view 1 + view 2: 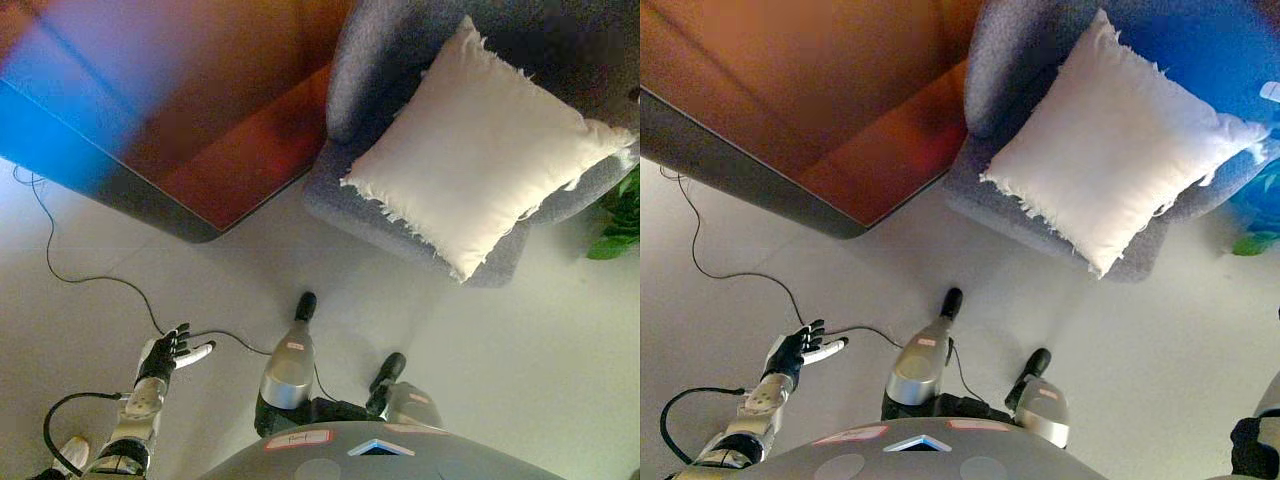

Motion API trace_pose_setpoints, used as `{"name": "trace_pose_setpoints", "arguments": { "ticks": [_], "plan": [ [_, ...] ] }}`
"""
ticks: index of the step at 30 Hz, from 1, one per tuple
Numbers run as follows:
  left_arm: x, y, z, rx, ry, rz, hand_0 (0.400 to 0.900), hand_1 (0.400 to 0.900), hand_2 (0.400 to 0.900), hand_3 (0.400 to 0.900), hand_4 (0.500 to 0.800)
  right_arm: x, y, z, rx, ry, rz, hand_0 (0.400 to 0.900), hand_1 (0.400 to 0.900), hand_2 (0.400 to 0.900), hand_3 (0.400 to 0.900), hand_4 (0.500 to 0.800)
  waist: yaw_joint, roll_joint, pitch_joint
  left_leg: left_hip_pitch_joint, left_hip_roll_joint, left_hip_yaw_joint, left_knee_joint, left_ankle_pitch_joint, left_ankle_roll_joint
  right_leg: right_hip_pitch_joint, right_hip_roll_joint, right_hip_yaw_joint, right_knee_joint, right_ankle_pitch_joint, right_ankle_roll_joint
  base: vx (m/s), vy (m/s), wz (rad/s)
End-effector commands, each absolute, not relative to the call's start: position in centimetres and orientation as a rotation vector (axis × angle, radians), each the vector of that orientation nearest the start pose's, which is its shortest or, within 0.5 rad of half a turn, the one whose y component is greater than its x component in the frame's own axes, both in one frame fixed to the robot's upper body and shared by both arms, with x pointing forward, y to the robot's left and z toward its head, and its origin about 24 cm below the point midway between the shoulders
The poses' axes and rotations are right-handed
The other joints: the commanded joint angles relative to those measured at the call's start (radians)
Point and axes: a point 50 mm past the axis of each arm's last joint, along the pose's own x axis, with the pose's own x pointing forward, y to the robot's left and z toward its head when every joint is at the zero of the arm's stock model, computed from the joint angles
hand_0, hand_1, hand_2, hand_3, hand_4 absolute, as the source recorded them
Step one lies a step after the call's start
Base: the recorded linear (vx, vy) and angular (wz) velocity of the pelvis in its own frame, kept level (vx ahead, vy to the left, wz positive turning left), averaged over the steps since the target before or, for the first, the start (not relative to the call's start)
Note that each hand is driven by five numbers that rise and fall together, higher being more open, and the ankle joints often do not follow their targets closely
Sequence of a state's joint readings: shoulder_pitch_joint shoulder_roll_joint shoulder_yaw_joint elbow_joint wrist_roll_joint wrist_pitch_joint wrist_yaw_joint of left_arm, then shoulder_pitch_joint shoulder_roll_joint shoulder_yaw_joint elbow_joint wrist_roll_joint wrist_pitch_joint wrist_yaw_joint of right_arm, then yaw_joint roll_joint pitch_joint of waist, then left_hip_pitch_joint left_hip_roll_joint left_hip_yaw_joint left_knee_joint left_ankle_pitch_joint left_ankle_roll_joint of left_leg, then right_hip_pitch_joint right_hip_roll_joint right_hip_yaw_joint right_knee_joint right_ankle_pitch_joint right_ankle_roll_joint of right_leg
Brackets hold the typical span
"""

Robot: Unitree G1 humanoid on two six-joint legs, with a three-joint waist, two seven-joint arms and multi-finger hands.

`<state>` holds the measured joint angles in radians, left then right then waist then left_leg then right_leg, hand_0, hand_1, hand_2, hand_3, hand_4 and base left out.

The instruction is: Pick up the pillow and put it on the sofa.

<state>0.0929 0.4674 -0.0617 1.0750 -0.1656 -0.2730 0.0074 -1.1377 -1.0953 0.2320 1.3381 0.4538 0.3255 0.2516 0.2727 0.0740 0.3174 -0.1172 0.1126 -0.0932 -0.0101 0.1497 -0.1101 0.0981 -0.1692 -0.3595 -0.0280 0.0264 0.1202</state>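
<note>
A pale grey floor (520, 350) is seen from above, smooth and matte, taking up most of the lower half of both views. An orange-brown piece of furniture (230, 150) with a dark grey edge is set at the upper left; what it is exactly can't be told, but the surface looks flat and slightly glossy. Right beside it, at the upper right, a grey sofa (370, 60) is found, upholstered in a coarse woven fabric, with a rounded arm and a curved front edge. The pillow (480, 150) is already lying on the sofa seat: off-white, square, plump, turned like a diamond, with frayed fringe along its edges and one corner hanging just past the front of the seat. A bit of green leafy plant (620, 225) is glimpsed at the right edge, next to the sofa. The left hand (172, 352) is held low at the lower left, well apart from the pillow, fingers loosely spread and nothing grasped. The right hand is only just shown, at the far right edge of the right eye's view.
</note>
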Motion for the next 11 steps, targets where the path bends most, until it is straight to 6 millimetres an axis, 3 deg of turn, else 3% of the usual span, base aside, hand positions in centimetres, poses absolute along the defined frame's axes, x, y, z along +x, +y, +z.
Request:
{"name": "trace_pose_setpoints", "arguments": {
  "ticks": [1, 7, 11],
  "plan": [
    [6.8, 33.4, -11.5, 0.415, 0.980, 0.255, 0.900, 0.900, 0.900, 0.900, 0.800, 28.1, -45.6, 27.7, -0.346, 0.254, -0.673, 0.900, 0.900, 0.900, 0.900, 0.800, -0.001, -0.027, -0.159, 0.052, 0.099, -0.014, -0.041, 0.004, -0.065, -0.056, -0.039, 0.016, 0.163, -0.076, -0.005, 0.05, -0.010, -0.15],
    [6.6, 33.5, -11.5, 0.403, 0.985, 0.264, 0.900, 0.900, 0.900, 0.900, 0.800, 26.4, -47.0, 26.7, -0.305, 0.291, -0.702, 0.900, 0.900, 0.900, 0.900, 0.800, -0.029, -0.064, -0.194, 0.084, 0.099, 0.022, -0.048, -0.004, -0.063, -0.004, -0.028, 0.035, 0.116, -0.068, 0.002, 0.01, 0.008, -0.16],
    [7.0, 33.2, -11.8, 0.377, 0.997, 0.280, 0.900, 0.900, 0.900, 0.900, 0.800, 24.8, -48.1, 23.4, -0.238, 0.356, -0.660, 0.900, 0.900, 0.900, 0.900, 0.800, -0.069, -0.091, -0.218, 0.114, 0.097, 0.056, -0.055, -0.017, -0.055, 0.021, -0.022, 0.056, 0.081, -0.052, 0.008, -0.03, 0.025, -0.16]
  ]
}}
